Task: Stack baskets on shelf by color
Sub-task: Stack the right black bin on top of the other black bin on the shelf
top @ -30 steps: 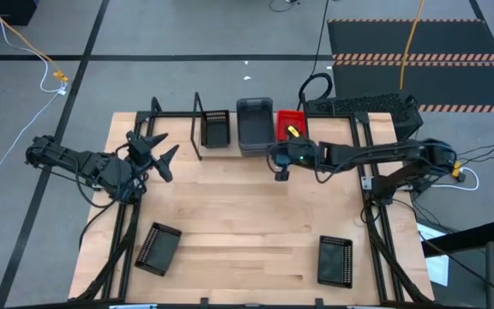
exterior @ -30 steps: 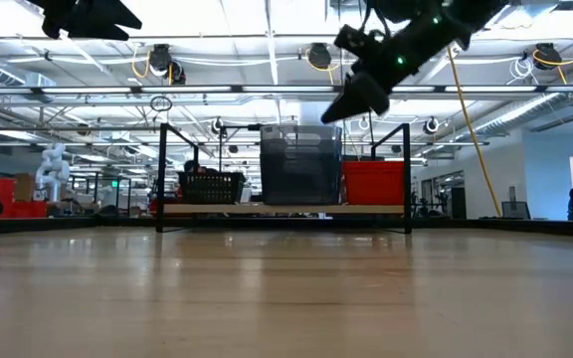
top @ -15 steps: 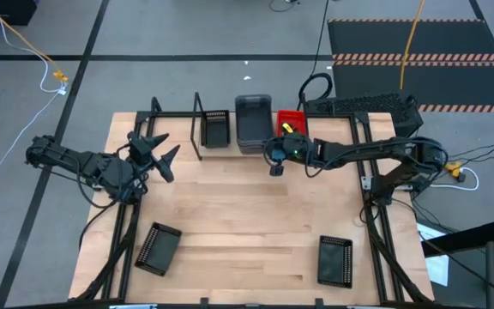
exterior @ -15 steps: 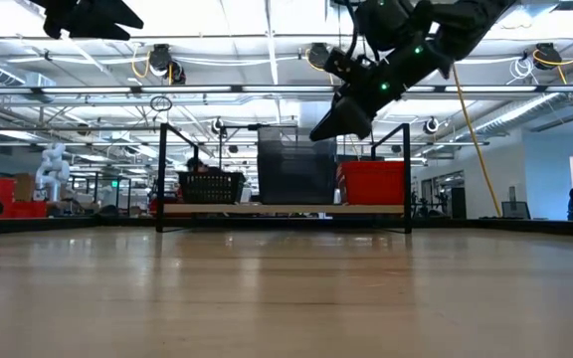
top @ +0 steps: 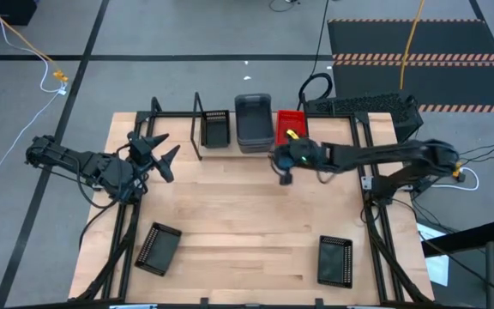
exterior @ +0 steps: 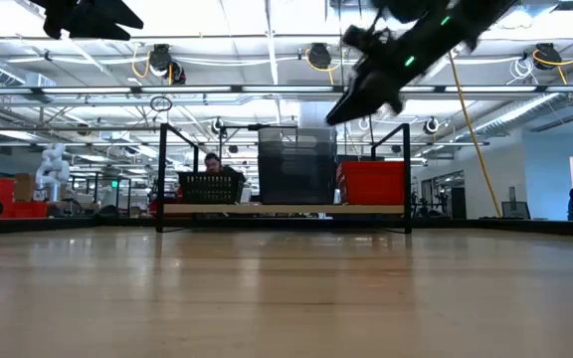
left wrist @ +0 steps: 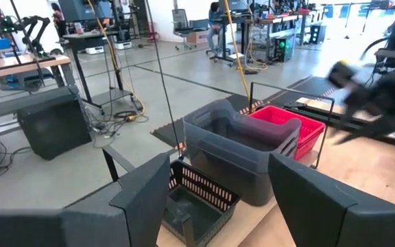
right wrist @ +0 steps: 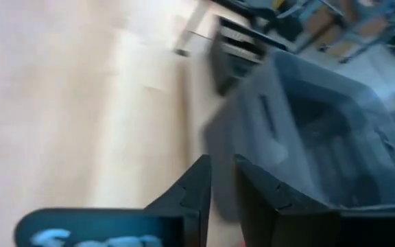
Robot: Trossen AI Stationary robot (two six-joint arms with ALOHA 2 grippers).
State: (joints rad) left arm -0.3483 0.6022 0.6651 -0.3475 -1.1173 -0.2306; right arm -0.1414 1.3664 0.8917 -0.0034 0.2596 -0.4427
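The shelf [exterior: 286,210] stands along the table's far edge. On it stand a black basket [top: 215,129], a stack of grey baskets [top: 254,122] and a red basket [top: 294,120], each resting on its bottom. Two more black baskets lie on the table, near left [top: 158,248] and near right [top: 334,260]. My right gripper [top: 284,174] hovers just in front of the shelf, between the grey stack and the red basket, shut and empty; its fingers show closed in its wrist view [right wrist: 221,189]. My left gripper [top: 159,154] waits open and empty at the table's left [left wrist: 218,206].
Thin black upright frames [top: 198,124] stand at the shelf's ends and beside the black basket. The table's middle [top: 247,215] is bare wood. A keyboard [top: 358,105] lies off the table's near right corner. A person shows far behind the shelf [exterior: 212,162].
My right gripper has swung toward the table's left, up to the grey stack, then drawn back toward the right and a little toward the near edge, staying shut. The grey stack has slid slightly toward the left along the shelf.
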